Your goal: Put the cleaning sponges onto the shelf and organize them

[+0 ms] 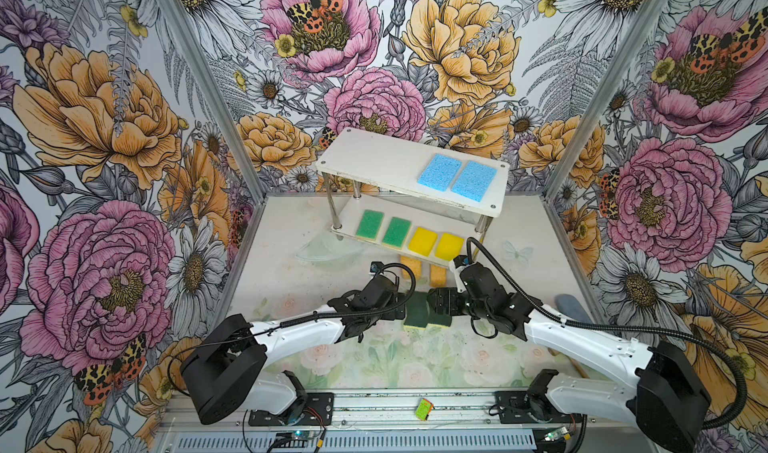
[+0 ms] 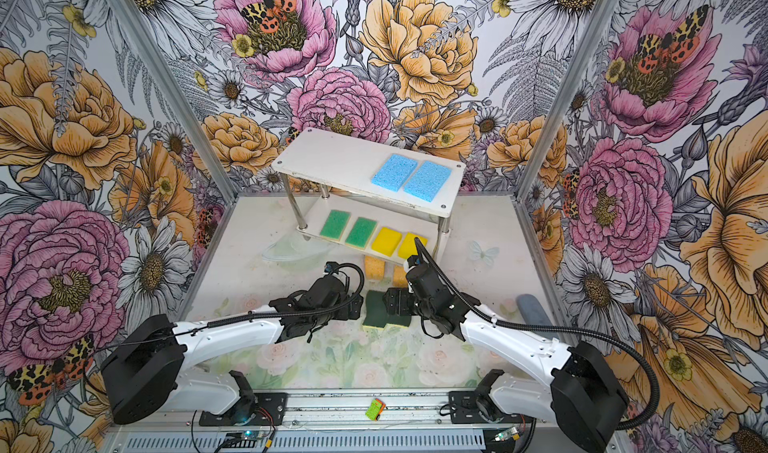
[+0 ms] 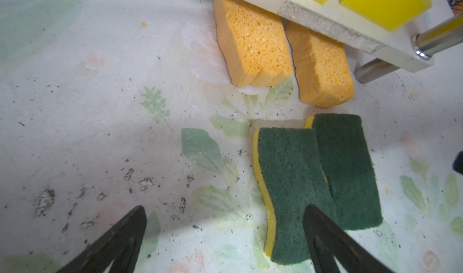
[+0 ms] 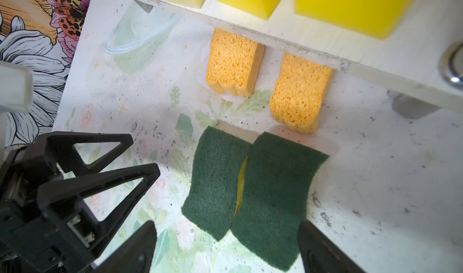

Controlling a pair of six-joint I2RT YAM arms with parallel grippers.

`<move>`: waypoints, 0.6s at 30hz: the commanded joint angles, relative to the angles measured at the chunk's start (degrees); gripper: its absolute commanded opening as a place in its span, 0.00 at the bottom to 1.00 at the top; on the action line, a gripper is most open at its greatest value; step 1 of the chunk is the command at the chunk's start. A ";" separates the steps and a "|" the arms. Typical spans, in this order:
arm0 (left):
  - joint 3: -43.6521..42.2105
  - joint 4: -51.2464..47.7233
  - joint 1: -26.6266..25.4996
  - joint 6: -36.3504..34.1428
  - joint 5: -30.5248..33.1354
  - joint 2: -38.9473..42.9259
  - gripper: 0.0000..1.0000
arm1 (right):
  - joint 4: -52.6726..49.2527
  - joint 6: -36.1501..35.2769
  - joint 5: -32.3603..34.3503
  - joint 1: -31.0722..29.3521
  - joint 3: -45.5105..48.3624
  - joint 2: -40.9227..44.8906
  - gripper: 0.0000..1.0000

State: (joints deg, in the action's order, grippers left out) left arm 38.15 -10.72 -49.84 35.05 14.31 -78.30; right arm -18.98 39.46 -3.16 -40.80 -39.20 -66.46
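Four sponges [image 3: 295, 184] off the shelf [image 2: 332, 156]; left claw [image 3: 225, 209] and right claw [image 4: 226, 224] both spread open.
Arms hide most of the dark-green pair [image 1: 417, 314] in both top views; it lies touching on the table [image 1: 291, 239] between the claws. The orange pair [image 3: 253, 41] is cut off under the lower board [image 3: 325, 26]. Blue pair [image 1: 457, 174] on top board [image 1: 374, 156]; green pair [image 1: 382, 227] and yellow pair [image 1: 435, 243] below. Table scuffed, speckled; walls [image 1: 104, 139] floral.
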 commanded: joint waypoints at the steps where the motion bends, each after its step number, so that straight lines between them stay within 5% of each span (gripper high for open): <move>1: 0.78 -0.44 -0.98 2.19 -0.73 1.01 0.99 | -3.88 -2.32 2.80 0.68 -1.79 1.53 0.91; 18: 7.10 -2.19 -3.39 3.01 -3.88 -8.96 0.99 | -5.89 -5.35 2.43 7.10 0.64 7.19 0.92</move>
State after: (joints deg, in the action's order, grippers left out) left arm 43.24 -12.01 -52.51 37.21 12.95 -85.95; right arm -24.64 35.44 -1.26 -34.59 -39.48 -60.71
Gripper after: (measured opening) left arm 0.987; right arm 0.918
